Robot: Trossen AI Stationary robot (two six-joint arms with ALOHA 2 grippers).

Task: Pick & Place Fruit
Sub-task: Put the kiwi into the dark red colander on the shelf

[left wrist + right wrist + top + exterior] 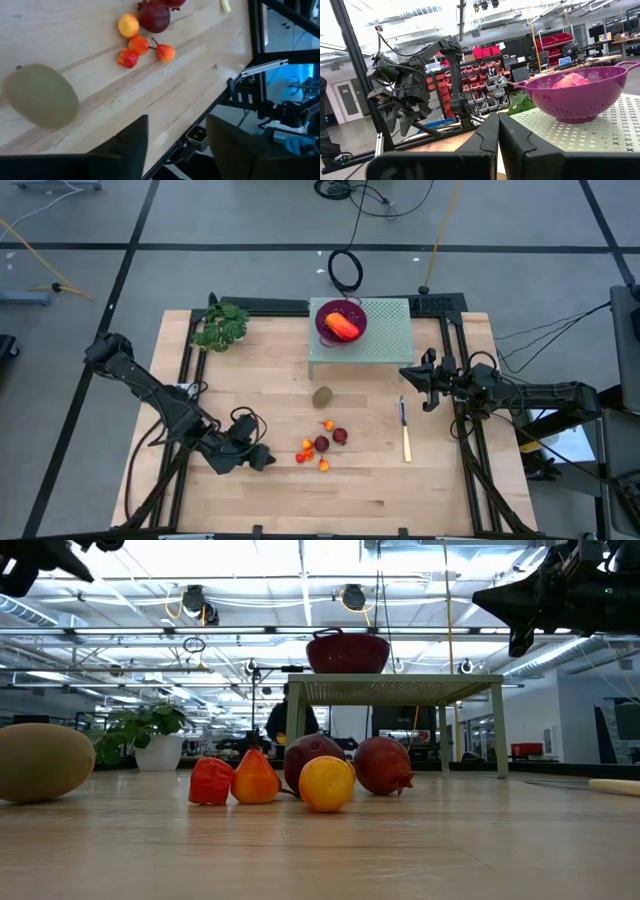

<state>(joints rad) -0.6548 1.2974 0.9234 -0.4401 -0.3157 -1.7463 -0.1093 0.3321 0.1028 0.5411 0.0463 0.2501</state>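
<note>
Wooden butcher-block table [250,510], fruit scattered mid-table. My left gripper [262,458] hovers well above the table near the front-left, fingers [125,145] apart with nothing between them. The cluster of small fruit lies below it, toward the table centre: tiny orange-red pieces [305,450] closest, then two dark red round fruits [322,444] a bit farther on. No contact with any of them.

In the left wrist view an olive-brown oval kiwi [41,95] shows ahead of my fingertips, with bare wood between; the tiny pieces [145,47] and a dark red one [154,15] lie beyond it. From above, one kiwi [322,396] rests alone mid-table, apart from the cluster and between it and the pale green perforated stand [385,340].

On that stand sits a purple plastic colander [341,320] holding an elongated orange-red fruit [342,327].

My right gripper [420,380] hovers off the stand's right front corner, fingers pressed together, empty. A yellow-handled knife [405,435] lies on the wood near it, toward the front edge. A green leafy bunch [222,328] rests at the back-left corner.
</note>
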